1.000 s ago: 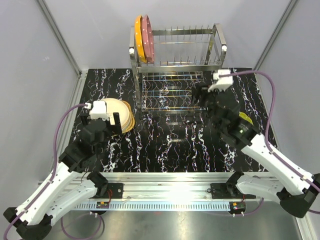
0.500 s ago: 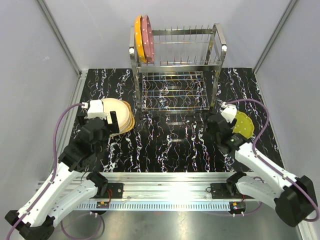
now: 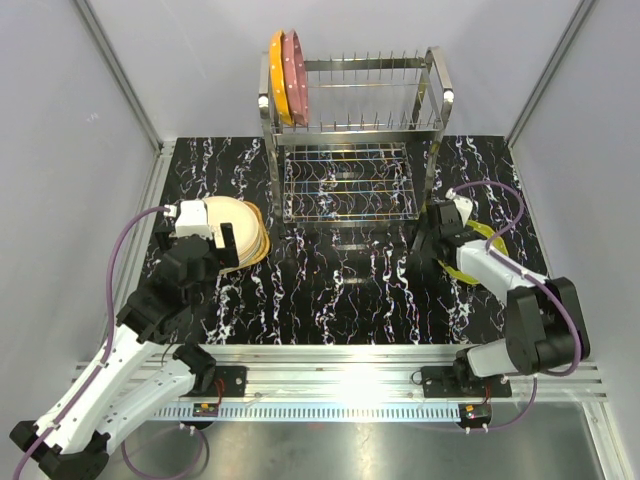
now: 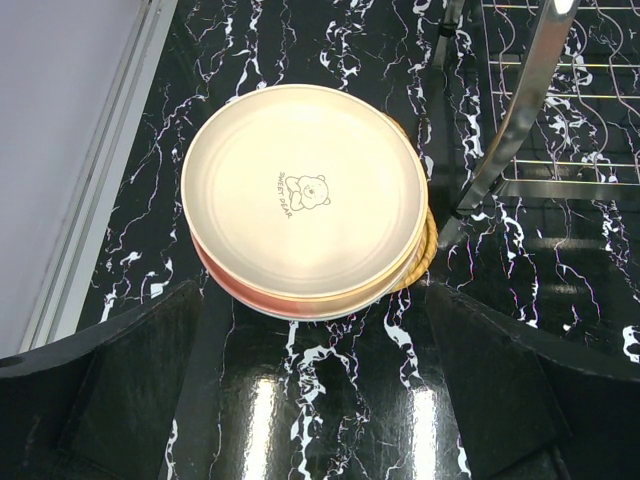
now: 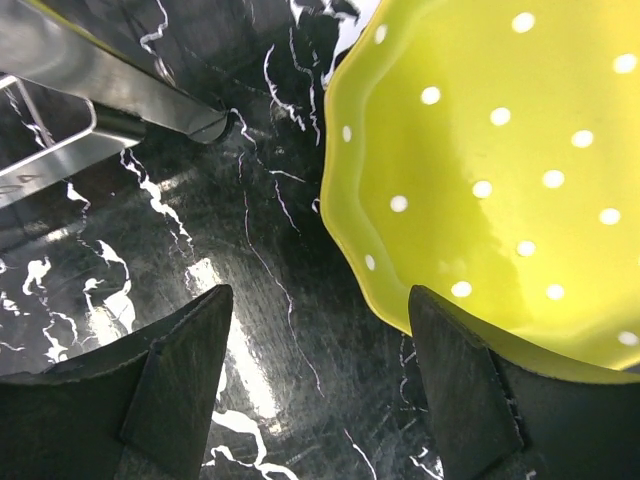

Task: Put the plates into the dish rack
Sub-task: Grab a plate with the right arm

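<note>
Right end effector: fingers spread, nothing between them but bare surface, so it's open and empty. It sits low, just left of the lime-green plate, whose scalloped rim passes close to the right-hand finger. I can't tell if they touch. I read that as lining up for a rim pinch, since a plate lying flat gives no other purchase. A rack leg is just beyond on the other side, so there's little room to swing. Left end effector: fully spread and empty, hanging above the near edge of the stack of plates. The cream plate with the bear print is on top, with a pinkish rim and a tan one showing under it. The open fingers are well above the stack's near edge, which looks like a ready pose for taking the top plate. The stack is slightly offset, so I can reach the top rim without dragging the ones below. Dish rack stands at the far middle of the surface. An orange plate and a pink plate are already on edge between the upper prongs at its left end. Upright is how the prongs hold them. The remaining slots to the right are free and the grid shelf below is bare. Task is early; most plates are not yet racked.
</note>
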Tool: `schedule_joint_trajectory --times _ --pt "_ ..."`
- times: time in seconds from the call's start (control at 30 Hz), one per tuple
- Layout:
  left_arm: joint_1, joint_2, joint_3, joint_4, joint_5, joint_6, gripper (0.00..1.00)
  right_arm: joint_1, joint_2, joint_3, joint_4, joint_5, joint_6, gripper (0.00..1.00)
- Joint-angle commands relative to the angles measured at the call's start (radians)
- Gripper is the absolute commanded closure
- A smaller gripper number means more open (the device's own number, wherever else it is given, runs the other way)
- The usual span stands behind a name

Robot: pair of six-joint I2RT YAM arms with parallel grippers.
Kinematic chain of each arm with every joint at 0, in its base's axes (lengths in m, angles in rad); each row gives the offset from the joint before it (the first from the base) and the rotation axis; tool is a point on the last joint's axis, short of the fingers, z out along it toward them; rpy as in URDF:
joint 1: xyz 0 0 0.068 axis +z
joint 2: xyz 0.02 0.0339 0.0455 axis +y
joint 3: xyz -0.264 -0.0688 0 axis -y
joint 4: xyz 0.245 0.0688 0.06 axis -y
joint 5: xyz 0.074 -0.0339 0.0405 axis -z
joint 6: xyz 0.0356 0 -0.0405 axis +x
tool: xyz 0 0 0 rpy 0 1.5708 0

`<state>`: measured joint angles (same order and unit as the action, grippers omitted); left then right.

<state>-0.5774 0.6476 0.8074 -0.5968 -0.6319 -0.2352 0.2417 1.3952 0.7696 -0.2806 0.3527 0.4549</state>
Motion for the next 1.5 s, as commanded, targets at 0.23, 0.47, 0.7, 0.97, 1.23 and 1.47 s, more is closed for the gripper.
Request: schedule_joint_trajectory --times 0.23,0.47,0.7,0.97,1.23,1.47 --pt "0.007 -0.012 0.013 0.025 0.026 0.004 0.01 -0.062 0.119 0.097 0.000 -0.089 -0.006 0.22" --pt "0.007 -0.025 0.013 0.028 0.028 0.004 0.01 -0.076 0.214 0.132 -0.022 -0.152 0.011 0.25" --pt "0.008 -0.032 0.015 0.026 0.038 0.004 0.01 -0.076 0.212 0.125 -0.032 -0.173 0.004 0.35" --pt "0.008 -0.032 0.015 0.026 0.052 0.005 0.01 -0.076 0.195 0.089 -0.012 -0.239 0.034 0.53" --pt "0.008 -0.034 0.016 0.026 0.061 0.005 0.01 -0.056 0.205 0.069 -0.022 -0.248 0.065 0.60" --pt "0.008 -0.034 0.016 0.026 0.072 0.005 0.01 0.013 0.146 0.030 -0.038 -0.227 0.128 0.61"
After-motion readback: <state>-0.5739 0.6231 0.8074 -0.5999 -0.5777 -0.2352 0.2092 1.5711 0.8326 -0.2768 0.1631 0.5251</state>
